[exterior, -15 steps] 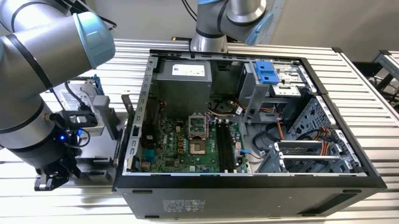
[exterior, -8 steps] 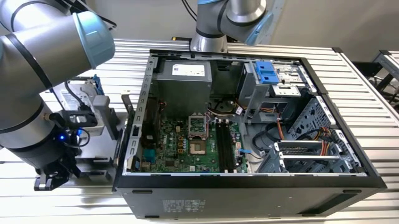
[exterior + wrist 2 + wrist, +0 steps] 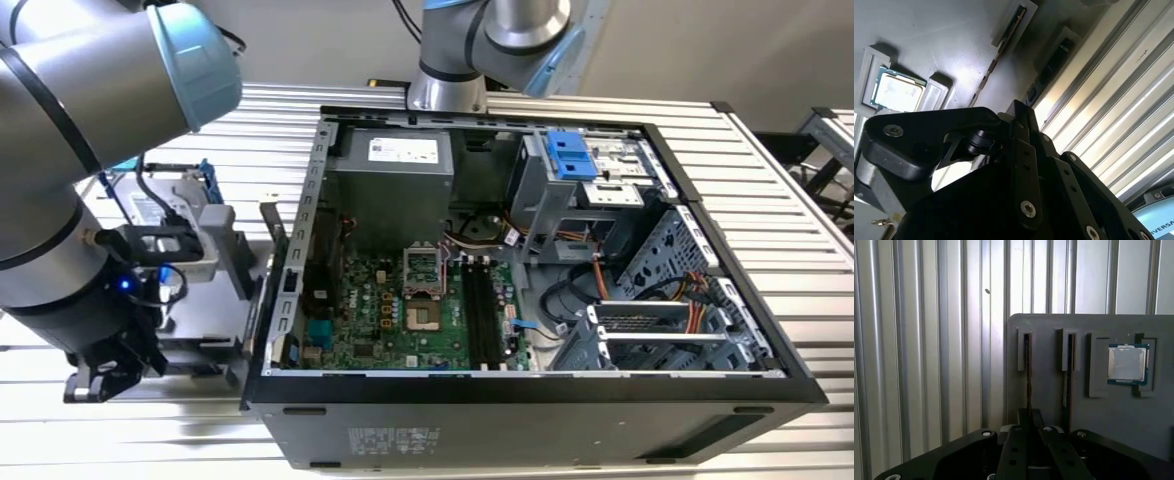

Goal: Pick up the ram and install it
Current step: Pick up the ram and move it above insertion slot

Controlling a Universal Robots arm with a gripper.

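In the first wrist view the ram [image 3: 1028, 372] stood on edge in a slot of the grey tray [image 3: 1049, 405], dead in line with the gripper [image 3: 1029, 424], its near end right at the tip. The jaws were closed. A second stick [image 3: 1068, 371] sat in the next slot and a chip [image 3: 1126, 364] beyond it. The tray lay on the slatted bench [image 3: 914, 365], at the exterior view's left of the open PC case [image 3: 534, 300].

Ram on edge in its holder

The ram [image 3: 1028, 371] [image 3: 995, 59] is a long, very thin dark stick, seen edge-on in both wrist views. It stands upright on its long edge in a narrow slot [image 3: 1021, 350] of a grey holder block [image 3: 1049, 322], which rests on the ribbed metal tabletop [image 3: 929, 365]. A second stick [image 3: 1070, 371] stands parallel in the neighbouring slot, just beside it but apart.
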